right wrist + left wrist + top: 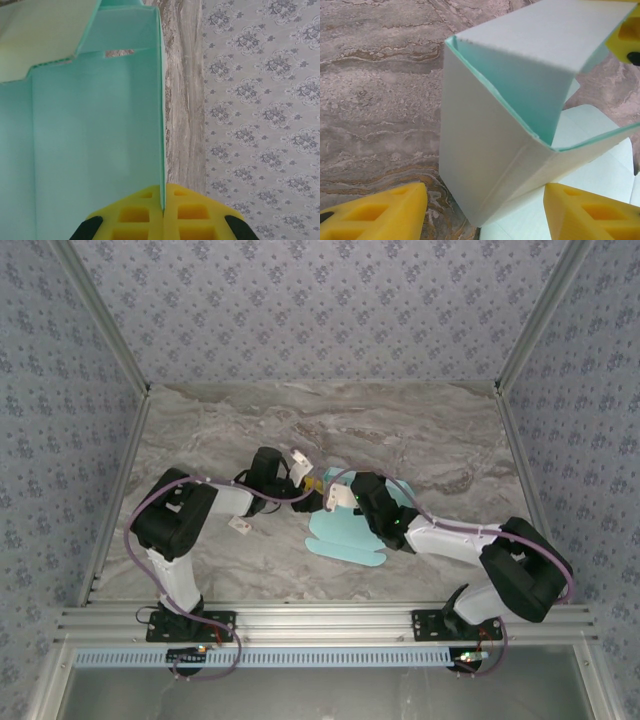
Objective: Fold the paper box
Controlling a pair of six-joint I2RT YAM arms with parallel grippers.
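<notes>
The paper box (345, 535) is pale turquoise card, partly flat on the marble table between the two arms, with panels raised at its far end. In the left wrist view a folded-up corner of the box (490, 150) stands between my left gripper's (485, 212) wide-apart yellow fingers (375, 212), and I cannot tell whether they touch it. My right gripper (164, 210) is shut on the thin edge of an upright panel of the box (95, 140); its yellow pads (135, 215) meet on the card. In the top view the left gripper (305, 480) and right gripper (335, 498) meet over the box's far end.
A tiny white tag (239, 525) lies on the table (420, 440) left of the box, by the left arm. Patterned walls (320, 300) enclose the table at the back and sides. A metal rail (320, 620) runs along the near edge.
</notes>
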